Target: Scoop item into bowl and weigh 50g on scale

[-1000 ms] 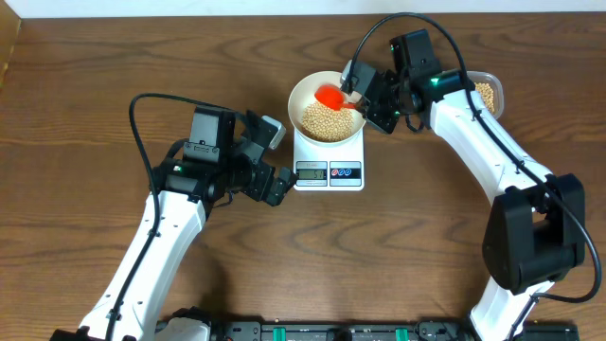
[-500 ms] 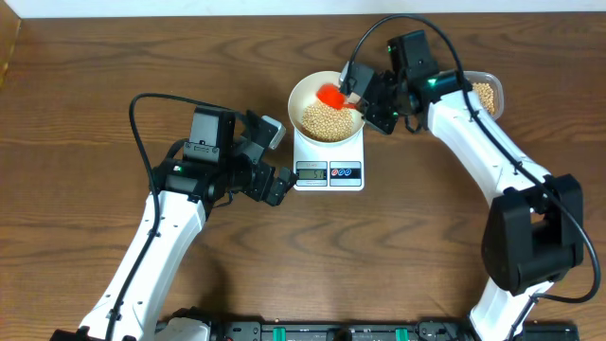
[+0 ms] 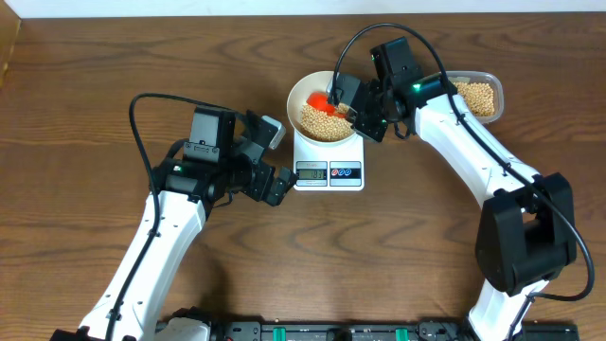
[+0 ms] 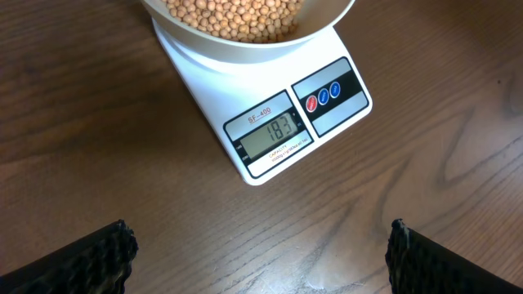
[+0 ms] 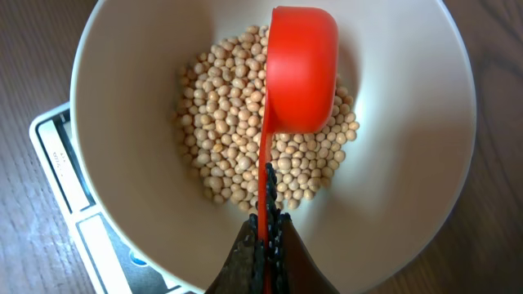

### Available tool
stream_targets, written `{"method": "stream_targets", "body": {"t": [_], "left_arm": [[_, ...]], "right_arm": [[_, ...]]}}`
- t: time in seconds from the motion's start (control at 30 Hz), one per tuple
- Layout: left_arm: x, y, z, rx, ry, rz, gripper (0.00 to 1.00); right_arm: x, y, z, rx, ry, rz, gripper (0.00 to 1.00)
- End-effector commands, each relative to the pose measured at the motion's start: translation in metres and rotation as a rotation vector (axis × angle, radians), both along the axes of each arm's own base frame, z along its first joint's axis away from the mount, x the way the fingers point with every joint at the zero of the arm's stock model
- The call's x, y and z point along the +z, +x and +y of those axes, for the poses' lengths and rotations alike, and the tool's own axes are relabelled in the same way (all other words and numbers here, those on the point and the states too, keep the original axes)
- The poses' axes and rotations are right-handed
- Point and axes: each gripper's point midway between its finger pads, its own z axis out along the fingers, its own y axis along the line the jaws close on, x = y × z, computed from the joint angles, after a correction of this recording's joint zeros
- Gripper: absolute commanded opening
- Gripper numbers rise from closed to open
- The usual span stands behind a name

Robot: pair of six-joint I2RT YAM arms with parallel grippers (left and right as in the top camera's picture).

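The beans point(image 5: 229, 155) lie in a shallow heap at the bottom of the white bowl point(image 5: 409, 163). The bowl sits on the scale point(image 4: 204, 65), whose display point(image 4: 270, 137), at 6 o'clock from the bowl, appears to read 183. That is well above the 50 wanted, so I judge the step in hand to be taking beans back out, not adding more. The red scoop point(image 5: 302, 69) hangs over the heap's 11 o'clock side, its handle running edge-on out towards 4 o'clock. There the right gripper point(image 5: 265, 237) is pinched tight on the handle. Whether the cup holds any beans cannot be told from here. To do this well, the cup should bite in low and shallow through the thick middle of the heap, then roll level before lifting so nothing spills over the rim. It should not press on the bowl wall, which would push the reading up or shove the bowl off centre. Each load would go to the clear tub point(image 3: 478, 95) at 3 o'clock from the bowl. Loads can be full at first and smaller as the number nears target, with the scoop lifted clear before each reading. At about 7 o'clock from the bowl, the left gripper point(image 4: 261, 257) hovers over the wooden table point(image 4: 98, 147), fingers spread wide and holding nothing. Its camera looks squarely at the display.
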Motion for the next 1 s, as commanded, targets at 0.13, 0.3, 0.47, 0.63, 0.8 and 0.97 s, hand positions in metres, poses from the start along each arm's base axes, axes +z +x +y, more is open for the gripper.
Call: {"method": "stream_targets", "body": {"t": [0.13,0.3,0.47,0.63,0.8,0.97], "left_arm": [[-0.002,0.000,0.001,-0.003,0.008,0.002,1.00],[-0.002,0.000,0.001,-0.003,0.008,0.002,1.00],[-0.002,0.000,0.001,-0.002,0.008,0.002,1.00],[-0.002,0.000,0.001,-0.002,0.008,0.002,1.00],[-0.002,0.000,0.001,-0.002,0.008,0.002,1.00],[-0.002,0.000,0.001,-0.002,0.008,0.002,1.00]], "right_arm": [[-0.008,-0.002,0.003,-0.057,0.068,0.082,0.01],[-0.004,0.003,-0.002,-0.103,0.102,0.098,0.01],[0.000,-0.001,0.001,-0.098,0.169,0.144,0.01],[-0.003,-0.008,0.000,-0.098,0.161,0.178,0.01],[-0.005,-0.012,0.000,-0.098,0.156,0.192,0.01],[-0.003,-0.014,0.003,-0.086,0.171,0.200,0.01]]}}
